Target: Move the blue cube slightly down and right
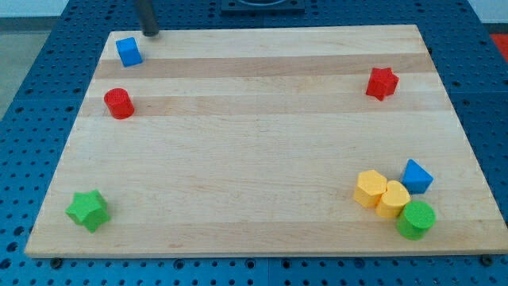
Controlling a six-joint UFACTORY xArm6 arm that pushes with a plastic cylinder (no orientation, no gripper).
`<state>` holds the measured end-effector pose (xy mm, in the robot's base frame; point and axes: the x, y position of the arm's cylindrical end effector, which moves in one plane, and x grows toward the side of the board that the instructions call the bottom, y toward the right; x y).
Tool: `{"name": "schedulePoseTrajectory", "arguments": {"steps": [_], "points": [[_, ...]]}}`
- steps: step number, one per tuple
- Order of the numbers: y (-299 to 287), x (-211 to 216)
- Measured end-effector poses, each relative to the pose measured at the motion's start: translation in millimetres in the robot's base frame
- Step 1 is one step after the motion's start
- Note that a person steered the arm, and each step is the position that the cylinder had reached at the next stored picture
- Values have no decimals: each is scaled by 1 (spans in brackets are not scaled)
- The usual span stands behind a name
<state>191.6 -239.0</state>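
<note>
The blue cube (128, 51) sits near the top left corner of the wooden board (254, 143). My tip (150, 34) is at the board's top edge, just up and to the right of the blue cube, with a small gap between them. A red cylinder (119, 103) stands below the cube.
A red star block (382, 83) is at the upper right. A green star block (87, 210) is at the lower left. At the lower right cluster a yellow hexagonal block (370, 188), a yellow heart-like block (393, 199), a blue triangular block (417, 176) and a green cylinder (416, 219).
</note>
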Motion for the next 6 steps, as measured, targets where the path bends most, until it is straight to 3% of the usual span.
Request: {"name": "schedulePoseTrajectory", "arguments": {"steps": [1,2,3,6], "points": [[-62,0],[-65,0],[-66,28],[-42,32]]}}
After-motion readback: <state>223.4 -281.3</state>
